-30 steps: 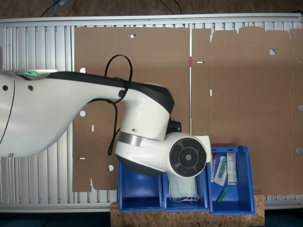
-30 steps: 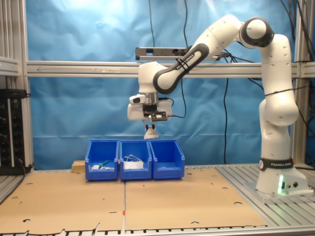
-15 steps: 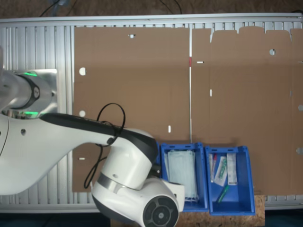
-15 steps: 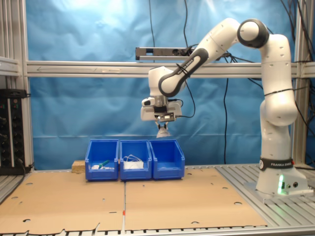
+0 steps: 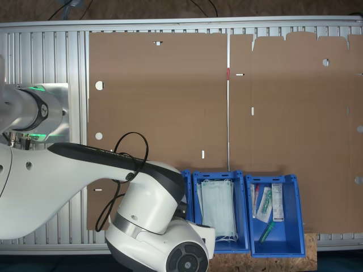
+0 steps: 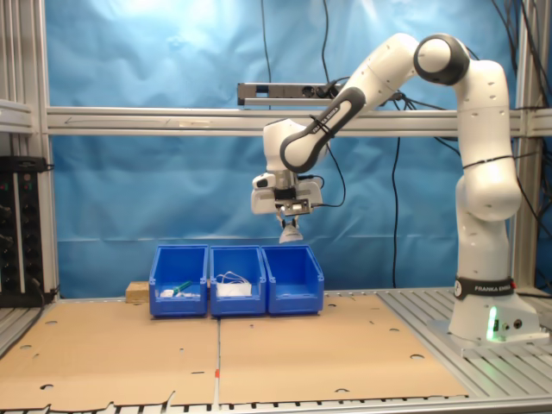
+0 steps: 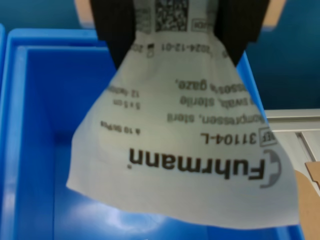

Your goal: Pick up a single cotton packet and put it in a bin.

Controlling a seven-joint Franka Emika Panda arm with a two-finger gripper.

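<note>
Whitish packet (image 7: 180, 150) hangs pinched between the closed black fingers (image 7: 116, 30) above the blue bin (image 7: 35, 150).

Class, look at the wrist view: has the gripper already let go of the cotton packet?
No. The gripper has its two dark fingers pinching the top edge of the cotton packet, which hangs over the blue bin.

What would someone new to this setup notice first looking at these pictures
The white arm reaches over a row of blue bins, its gripper shut on a cotton packet that hangs above the bin at the second exterior view's right end. Beside it, the middle bin holds pale green face masks.
</note>
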